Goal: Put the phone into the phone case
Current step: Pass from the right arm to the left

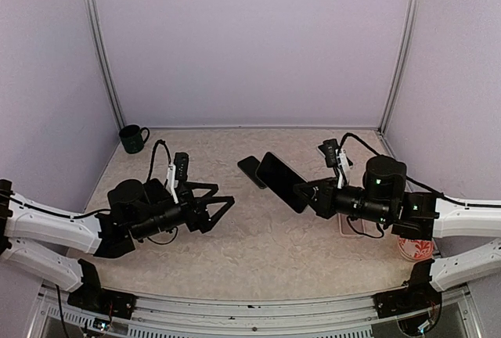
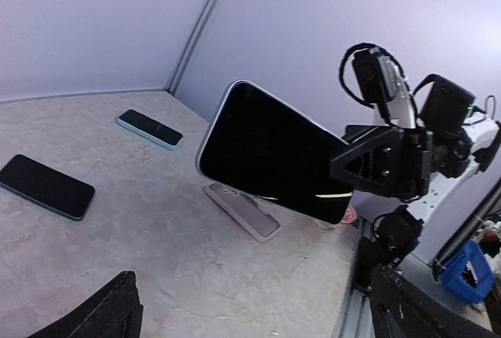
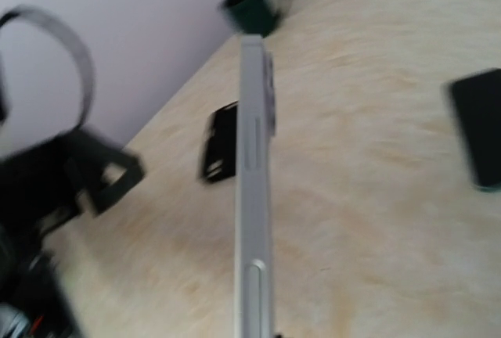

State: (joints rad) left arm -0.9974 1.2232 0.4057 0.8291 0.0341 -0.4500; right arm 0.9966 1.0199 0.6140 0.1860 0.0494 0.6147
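Since pinkish case [image 2: 243,211] is lying flat on surface [image 1: 258,252] beneath right arm, right pincer [image 1: 307,193] is sitting nearly over it, clamping phone [image 1: 282,181] by near end. Phone is hanging clear of surface, long axis slanting toward far left, away from case. Left pincer [image 1: 219,197] is gaping empty, facing phone. Right arm is nearer; phone probably needing handing over to left pincer.

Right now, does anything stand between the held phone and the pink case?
Nothing visible does. The right gripper holds the phone raised off the table; the pink case lies nearby on the table with nothing on it.
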